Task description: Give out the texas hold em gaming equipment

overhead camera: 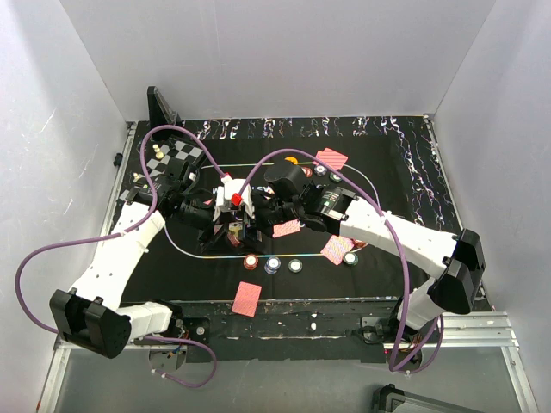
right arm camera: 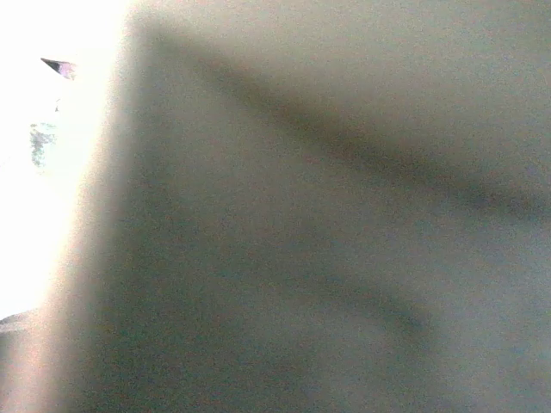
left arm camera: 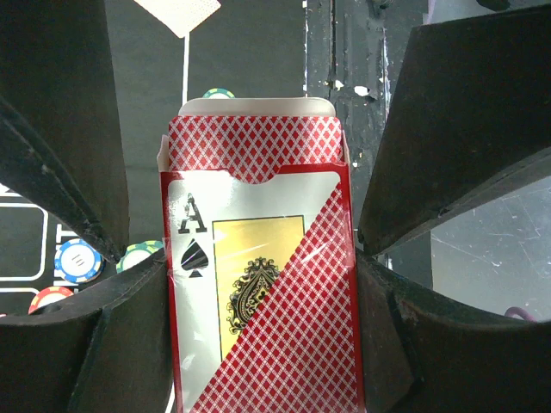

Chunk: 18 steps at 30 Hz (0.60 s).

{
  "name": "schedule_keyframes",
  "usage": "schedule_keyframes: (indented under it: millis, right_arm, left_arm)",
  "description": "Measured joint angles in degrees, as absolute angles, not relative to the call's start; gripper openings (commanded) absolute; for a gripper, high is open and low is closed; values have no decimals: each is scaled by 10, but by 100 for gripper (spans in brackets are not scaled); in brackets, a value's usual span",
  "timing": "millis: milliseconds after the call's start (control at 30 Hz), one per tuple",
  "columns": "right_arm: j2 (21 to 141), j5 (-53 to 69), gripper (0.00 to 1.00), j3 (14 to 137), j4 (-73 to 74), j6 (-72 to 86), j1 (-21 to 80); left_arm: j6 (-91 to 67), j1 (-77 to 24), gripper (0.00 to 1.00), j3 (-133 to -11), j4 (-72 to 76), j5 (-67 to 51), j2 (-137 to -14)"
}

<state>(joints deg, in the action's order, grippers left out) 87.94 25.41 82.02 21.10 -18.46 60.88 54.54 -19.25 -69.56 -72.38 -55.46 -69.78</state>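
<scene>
A black-and-white chessboard (overhead camera: pixel 178 157) bearing small pieces (overhead camera: pixel 155 149) lies upper left, at the black printed mat's (overhead camera: pixel 400 176) corner; white walls (overhead camera: pixel 284 52) stand around.

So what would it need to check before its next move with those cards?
1. Left end effector clamped on box: ok.
2. Box top open, deck showing: ok.
3. Right end effector open or gripping: cannot tell.
4. Right wrist view usable: not ok, something pale and close fills it.
5. Bare mat left to deal onto: ok.
</scene>
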Motion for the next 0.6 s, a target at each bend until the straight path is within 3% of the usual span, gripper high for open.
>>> schedule_keyframes:
  millis: [600]
  right_arm:
    - [820, 261, 94, 738, 145, -173, 608]
  left_arm:
    - [540, -194, 4, -704, -722, -563, -695]
